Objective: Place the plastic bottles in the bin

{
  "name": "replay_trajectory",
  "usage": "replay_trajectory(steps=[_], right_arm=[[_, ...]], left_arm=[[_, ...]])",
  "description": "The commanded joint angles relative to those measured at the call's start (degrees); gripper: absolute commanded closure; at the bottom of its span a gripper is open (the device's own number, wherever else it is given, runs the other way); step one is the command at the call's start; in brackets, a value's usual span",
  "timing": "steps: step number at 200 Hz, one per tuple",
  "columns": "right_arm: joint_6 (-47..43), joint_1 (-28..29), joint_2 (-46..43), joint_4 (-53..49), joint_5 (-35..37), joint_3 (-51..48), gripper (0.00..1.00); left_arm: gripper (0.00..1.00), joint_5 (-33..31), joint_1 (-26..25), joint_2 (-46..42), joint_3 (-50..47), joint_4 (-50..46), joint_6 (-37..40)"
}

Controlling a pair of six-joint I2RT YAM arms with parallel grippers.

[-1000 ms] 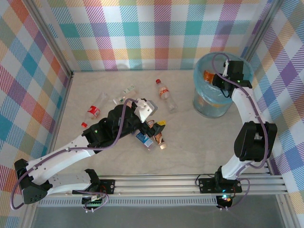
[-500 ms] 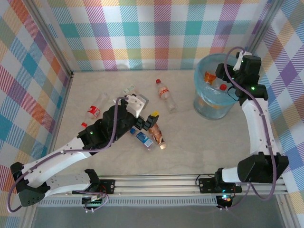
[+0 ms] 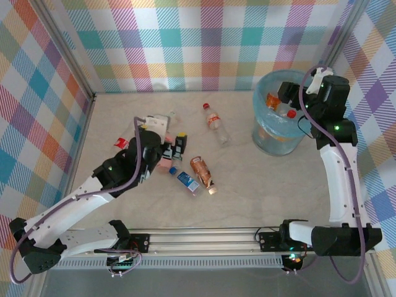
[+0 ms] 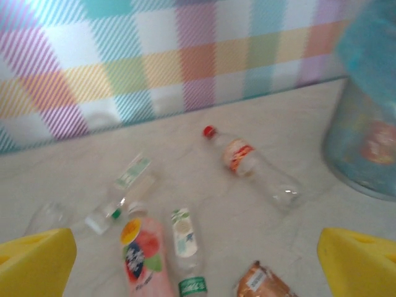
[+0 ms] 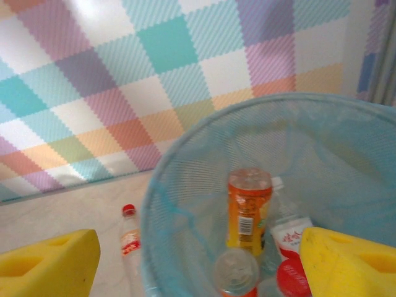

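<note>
No text, brand or number is legible. The labels on the pink bottle (image 4: 141, 257), the red-capped bottle (image 4: 240, 154) and the orange bottle (image 5: 247, 210) show print too blurred to read.

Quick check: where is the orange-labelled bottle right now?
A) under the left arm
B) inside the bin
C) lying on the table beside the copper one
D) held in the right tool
B: the orange-labelled bottle stands inside the bin, among other bottles at its bottom.
</note>
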Motion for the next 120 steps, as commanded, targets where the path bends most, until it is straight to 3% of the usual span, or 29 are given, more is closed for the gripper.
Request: replay_trajectory(steps=[1, 74, 97, 120], right_arm=[[0.89, 2.48, -2.55, -0.70, -2.02, 1.17, 0.16], [-1.44, 13.75, -5.19, 0.52, -2.09, -0.59, 0.17], [-2.56, 18.09, -4.58, 1.61, -2.71, -1.06, 0.17], [-3.92, 22.58, -3.55, 1.65, -3.18, -1.59, 0.18]], left_arm=[[0.00, -0.90, 5.96, 1.62, 2.42, -10.40, -9.84], [0.00, 22.31, 29.42, 4.47, -0.80, -15.07, -17.33], [0.00, 28.27, 36.06, 7.27, -1.36, -15.65, -16.86], [0.01, 31.92, 43.10, 11.82, 0.54, -17.30, -11.44]])
